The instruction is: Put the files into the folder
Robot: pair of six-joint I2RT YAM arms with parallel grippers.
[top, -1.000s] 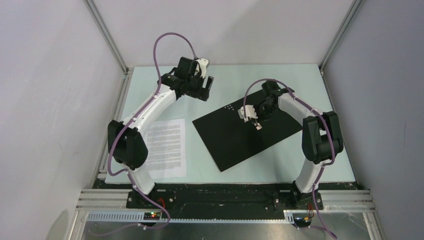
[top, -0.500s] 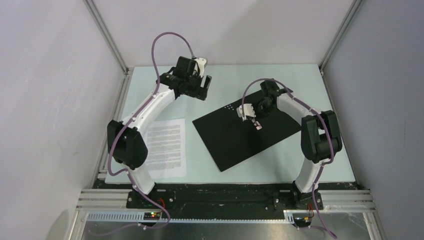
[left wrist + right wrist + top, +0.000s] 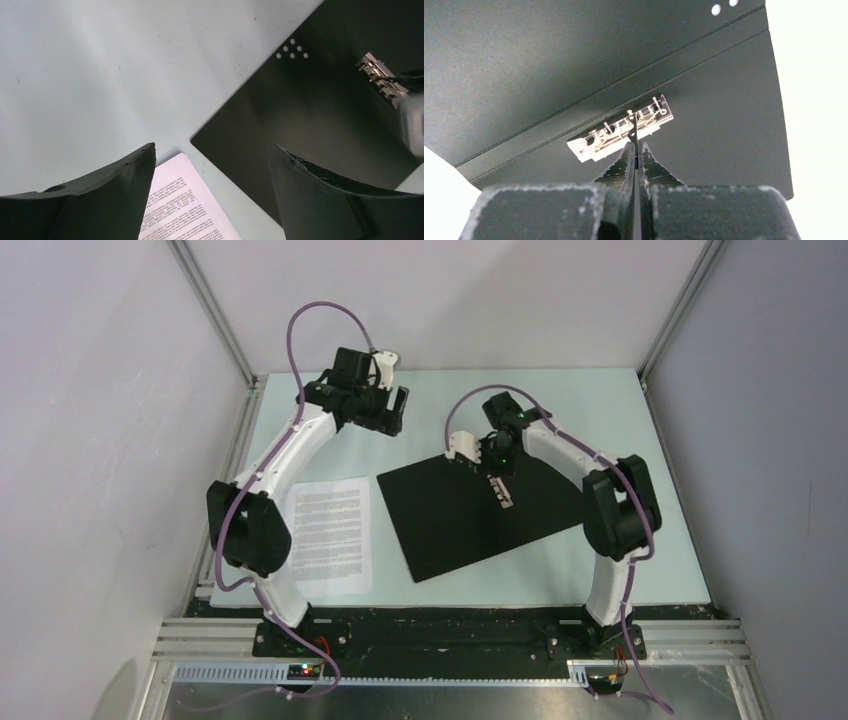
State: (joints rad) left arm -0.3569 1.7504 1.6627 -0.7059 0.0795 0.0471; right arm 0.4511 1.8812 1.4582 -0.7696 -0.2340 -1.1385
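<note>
The folder (image 3: 455,525) has slid and turned toward the left end effector (image 3: 211,150) since a second ago. The right end effector (image 3: 636,148) has travelled with it, its jaws now clenched on the thin lever of the metal clip (image 3: 621,135). The left end effector has drawn back slightly and hangs released, jaws wide, over the surface (image 3: 600,410). The folder lies open, black side up, under the right end effector. A printed sheet (image 3: 330,535) lies flat below the left end effector, near the folder's corner but apart. Counted: one folder, one clip, one sheet showing.
</note>
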